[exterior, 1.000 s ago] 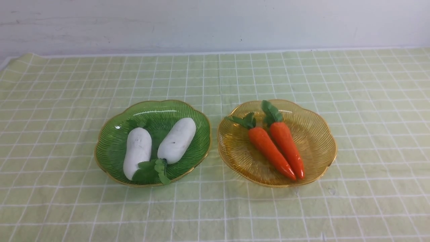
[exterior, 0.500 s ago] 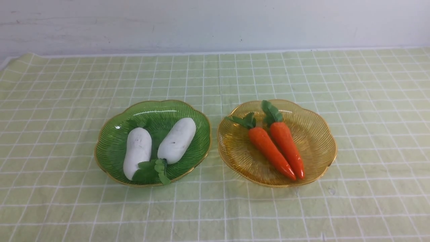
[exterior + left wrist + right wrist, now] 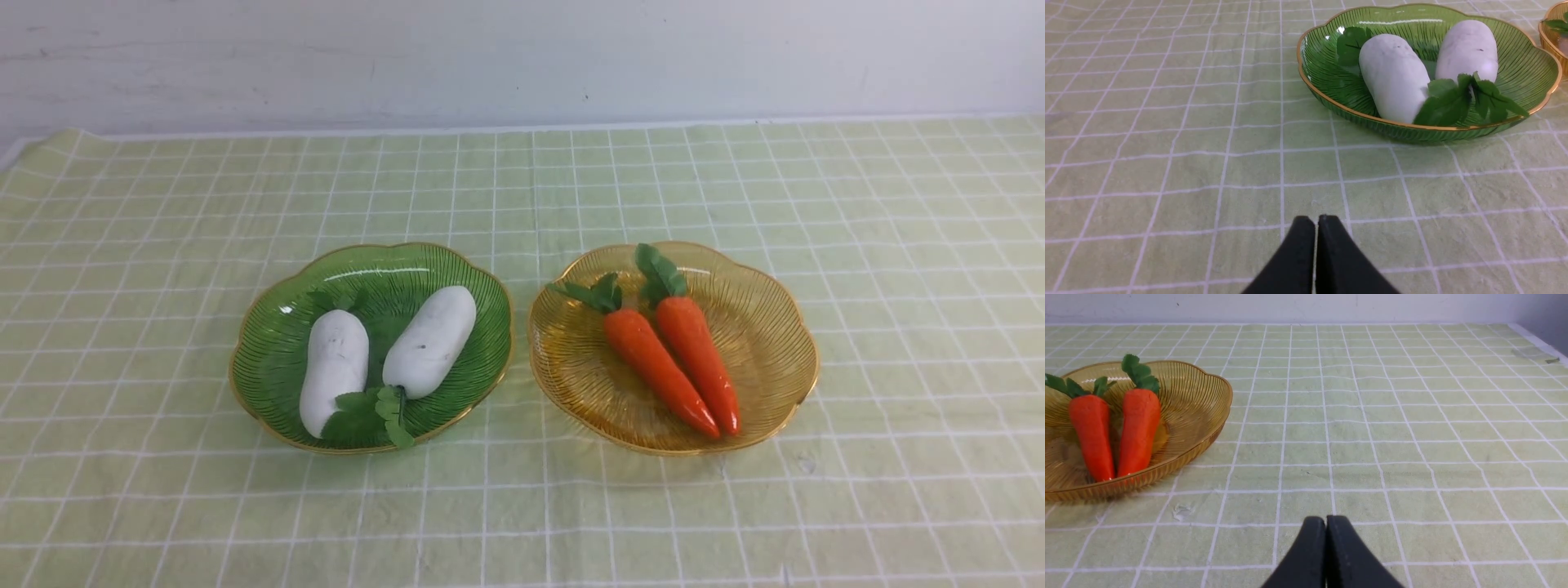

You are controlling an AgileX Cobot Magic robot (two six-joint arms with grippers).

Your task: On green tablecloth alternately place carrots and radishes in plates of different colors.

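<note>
Two white radishes [image 3: 334,369] [image 3: 430,340] lie side by side in the dark green plate [image 3: 269,351] at centre left of the green tablecloth [image 3: 522,506]. Two orange carrots [image 3: 657,369] [image 3: 699,359] lie together in the amber plate [image 3: 775,343] at centre right. In the front view neither arm shows. The left wrist view has my left gripper [image 3: 1316,220] shut and empty over bare cloth, short of the green plate [image 3: 1327,98] and its radishes [image 3: 1392,77]. My right gripper [image 3: 1326,521] is shut and empty over cloth, beside the amber plate [image 3: 1208,412] with the carrots [image 3: 1137,428].
A white wall runs behind the table's far edge [image 3: 522,126]. The cloth's right edge [image 3: 1535,341] shows in the right wrist view. The two plates stand close together with a narrow strip of cloth between them.
</note>
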